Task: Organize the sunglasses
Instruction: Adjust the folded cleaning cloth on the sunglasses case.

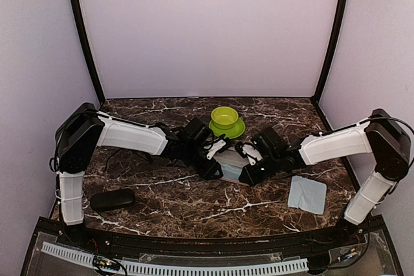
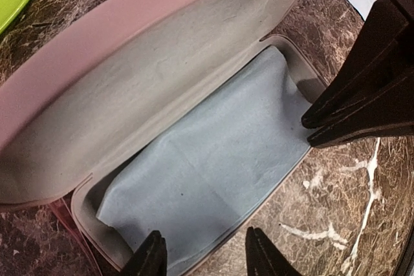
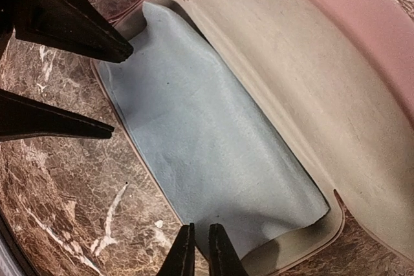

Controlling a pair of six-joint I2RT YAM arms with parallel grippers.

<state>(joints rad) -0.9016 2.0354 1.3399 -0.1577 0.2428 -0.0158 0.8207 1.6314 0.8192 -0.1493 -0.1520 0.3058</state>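
Pink case lies open, a pale blue cloth spread inside. At its near rim the left pincer stands apart, while the right pincer is almost closed at the cloth's edge.

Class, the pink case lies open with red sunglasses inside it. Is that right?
No. The pink case lies open, but it holds a light blue cloth, not red sunglasses; the left wrist view shows this.

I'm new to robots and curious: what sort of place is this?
Likely a robot test booth: two robot arms mounted at a marble-look table, plain walls around, open pink glasses case.
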